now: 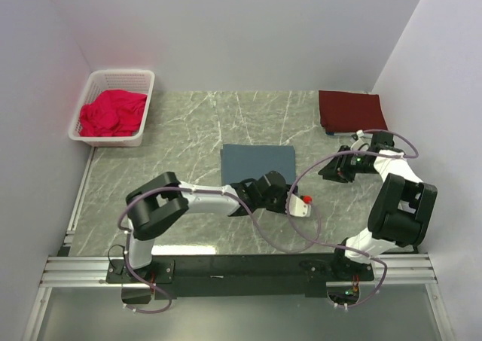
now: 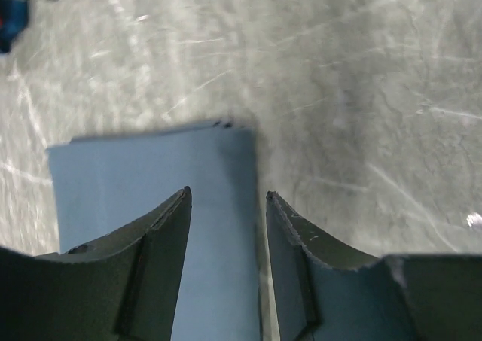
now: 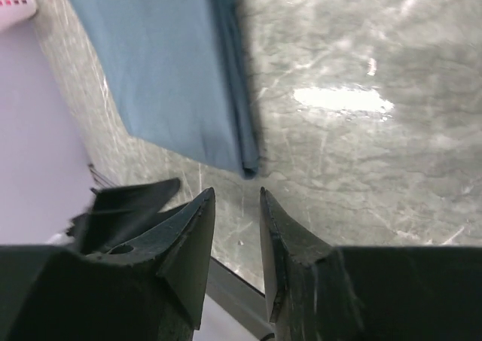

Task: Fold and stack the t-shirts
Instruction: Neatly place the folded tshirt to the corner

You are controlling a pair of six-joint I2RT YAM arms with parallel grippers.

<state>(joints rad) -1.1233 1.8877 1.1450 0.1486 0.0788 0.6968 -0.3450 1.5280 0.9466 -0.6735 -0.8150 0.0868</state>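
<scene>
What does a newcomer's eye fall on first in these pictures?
The bright red cloth heaped in the white basket, far left. Then the folded blue-grey t-shirt mid-table, with the left gripper open at its near edge, and the folded maroon t-shirt at the far right.

Left arm (image 1: 203, 198): we reach it forward and rightward, lying low.
Left gripper (image 2: 226, 199): our jaws stand well parted.
Right arm (image 1: 399, 198): elbow raised, forearm angled forward-left.
Right gripper (image 3: 235, 196): our jaws stand narrowly parted.
</scene>
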